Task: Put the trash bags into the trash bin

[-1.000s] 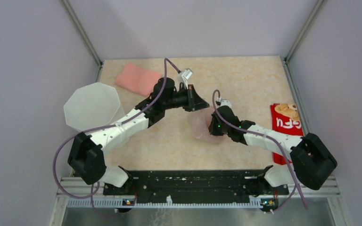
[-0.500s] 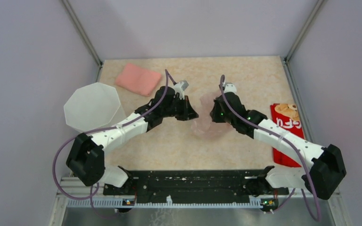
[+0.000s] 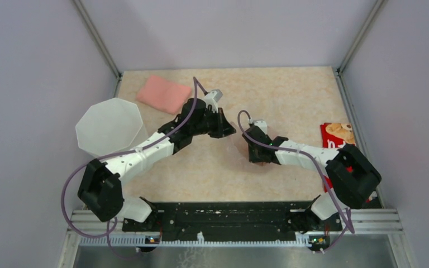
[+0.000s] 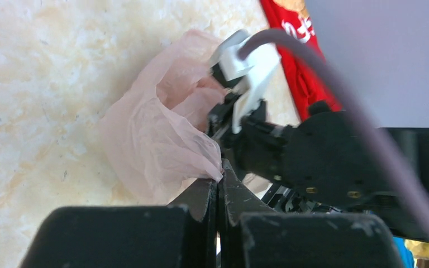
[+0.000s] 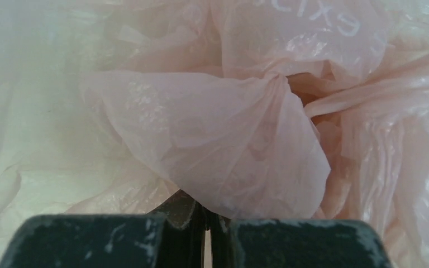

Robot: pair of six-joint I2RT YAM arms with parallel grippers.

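Claws of left gripper [image 4: 219, 180] and right gripper [image 5: 205, 216] are pinching the trash bag [image 4: 156, 139], likely completing the grasp and needing a lift left into the trash bin [image 3: 109, 127].

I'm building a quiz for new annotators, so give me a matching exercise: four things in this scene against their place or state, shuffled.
Things:
1. trash bin
2. salmon-pink cloth
3. red packet
4. trash bag

Place or state:
A. lying at the right edge of the table
B. white, standing at the left edge
C. pinched in shut jaws, mid-table
D. folded, near the far left corner

Pairs: 1-B, 2-D, 3-A, 4-C
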